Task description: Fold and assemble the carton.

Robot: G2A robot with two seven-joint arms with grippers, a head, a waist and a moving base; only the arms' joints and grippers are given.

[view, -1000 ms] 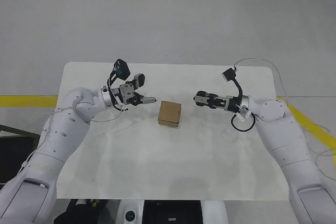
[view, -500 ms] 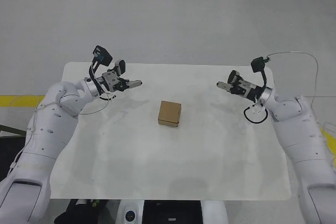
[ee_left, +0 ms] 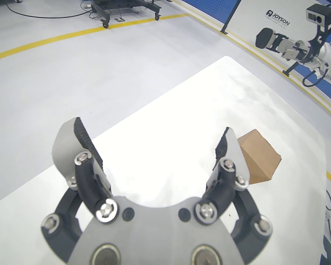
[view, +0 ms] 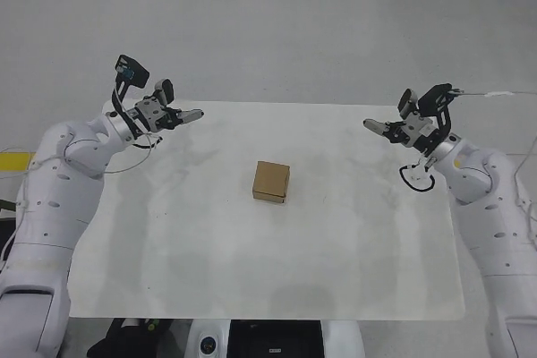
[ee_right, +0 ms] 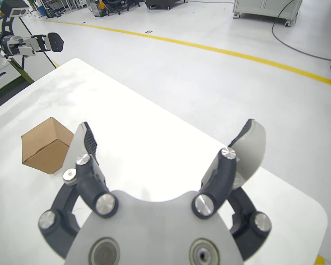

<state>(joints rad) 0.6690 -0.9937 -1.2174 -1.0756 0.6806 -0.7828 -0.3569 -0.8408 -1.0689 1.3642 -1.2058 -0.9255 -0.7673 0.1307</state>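
A small brown carton (view: pixel 272 182) stands closed as a cube in the middle of the white table (view: pixel 206 259). My left gripper (view: pixel 191 115) hangs open over the table's far left corner, well away from the carton (ee_left: pixel 258 157). Nothing lies between its fingers (ee_left: pixel 82 139). My right gripper (view: pixel 374 126) is open above the far right part of the table, also apart from the carton (ee_right: pixel 45 146). In the left wrist view the open left gripper (ee_left: pixel 153 139) frames bare table; the right gripper (ee_right: pixel 169 136) does the same in its own view.
Grey floor with yellow lines surrounds the table. The far table edge (view: pixel 277 102) runs just behind both grippers. The other arm's gripper (ee_left: pixel 275 42) appears across the table in the left wrist view, and likewise (ee_right: pixel 38 44) in the right wrist view.
Both arms have pulled back from beside the carton, outward and toward the table's far corners. The carton has stayed in place.
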